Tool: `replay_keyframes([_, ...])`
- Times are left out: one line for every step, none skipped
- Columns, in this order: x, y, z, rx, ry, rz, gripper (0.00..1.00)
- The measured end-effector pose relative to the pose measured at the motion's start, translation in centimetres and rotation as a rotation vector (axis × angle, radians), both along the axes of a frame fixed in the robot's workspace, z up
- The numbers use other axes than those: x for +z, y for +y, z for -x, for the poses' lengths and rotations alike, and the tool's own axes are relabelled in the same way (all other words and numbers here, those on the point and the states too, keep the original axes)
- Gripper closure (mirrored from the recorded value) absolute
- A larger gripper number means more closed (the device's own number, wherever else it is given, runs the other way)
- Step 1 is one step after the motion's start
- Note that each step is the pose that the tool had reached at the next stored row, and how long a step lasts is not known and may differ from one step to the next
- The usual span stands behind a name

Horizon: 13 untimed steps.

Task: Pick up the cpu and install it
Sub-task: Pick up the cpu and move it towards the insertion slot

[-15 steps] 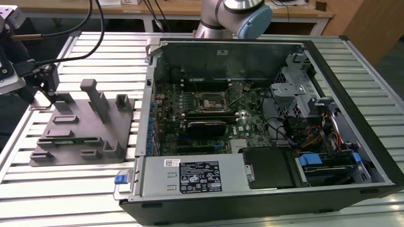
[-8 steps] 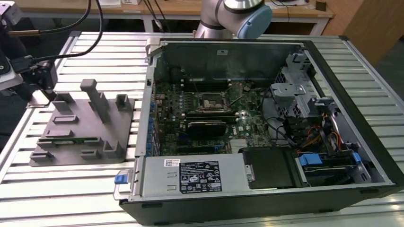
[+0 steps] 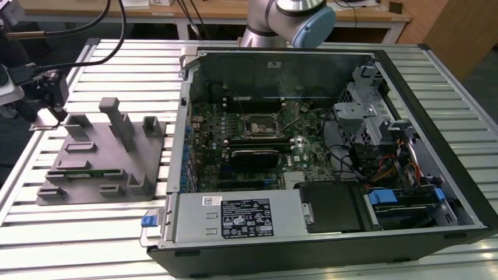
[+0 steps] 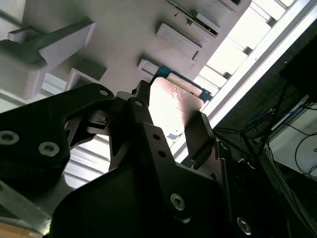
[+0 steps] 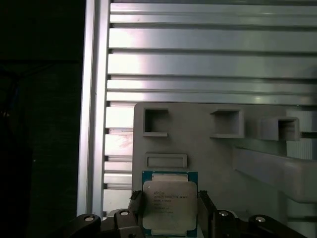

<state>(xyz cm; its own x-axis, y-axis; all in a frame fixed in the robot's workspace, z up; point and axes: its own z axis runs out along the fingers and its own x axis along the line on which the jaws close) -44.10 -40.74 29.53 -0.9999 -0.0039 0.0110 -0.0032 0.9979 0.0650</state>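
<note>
At the corner of the grey tray (image 3: 78,184), the grasp in hand is calling for care. As I judge it, the pincer (image 5: 170,201) should be squeezing the cpu (image 5: 169,206) evenly on two opposite edges. It should also be keeping the chip level, so that nothing is tilting or slipping.

In the first wrist view the pincer is standing parted by just the chip's width. One finger (image 5: 136,203) is lying against each side of the cpu, so it appears to be clamping the chip rather than hovering around it. The cpu is lying flat, silver top up, high by the tray's corner; it is hanging clear of the tray.

Farther out, the tray is sitting on the slatted metal table (image 3: 78,233). On the exterior view's right, the open computer case (image 3: 272,256) is lying with its motherboard socket (image 3: 259,123) well apart from the chip.
</note>
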Motion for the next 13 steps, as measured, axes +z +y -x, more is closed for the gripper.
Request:
replay_keyframes([0.09,0.00,0.0,0.000,-0.0001,0.0000,0.47])
replay_keyframes([0.19,0.00,0.0,0.000,0.0000,0.0000,0.47])
replay_keyframes([0.28,0.00,0.0,0.000,0.0000,0.0000,0.47])
replay_keyframes([0.38,0.00,0.0,0.000,-0.0001,-0.0001,0.47])
replay_keyframes([0.49,0.00,0.0,0.000,0.0000,0.0000,0.47])
replay_keyframes([0.59,0.00,0.0,0.000,-0.0001,0.0000,0.47])
replay_keyframes([0.71,0.00,0.0,0.000,0.0000,0.0000,0.47])
replay_keyframes([0.82,0.00,0.0,0.000,0.0000,0.0000,0.47])
replay_keyframes([0.93,0.00,0.0,0.000,0.0000,0.0000,0.47])
replay_keyframes([1.04,0.00,0.0,0.000,-0.0001,-0.0001,0.47])
replay_keyframes([1.16,0.00,0.0,0.000,-0.0002,-0.0001,0.47])
replay_keyframes([1.28,0.00,0.0,0.000,-0.0001,-0.0001,0.47])
replay_keyframes([1.41,0.00,0.0,0.000,-0.0001,0.0000,0.47])
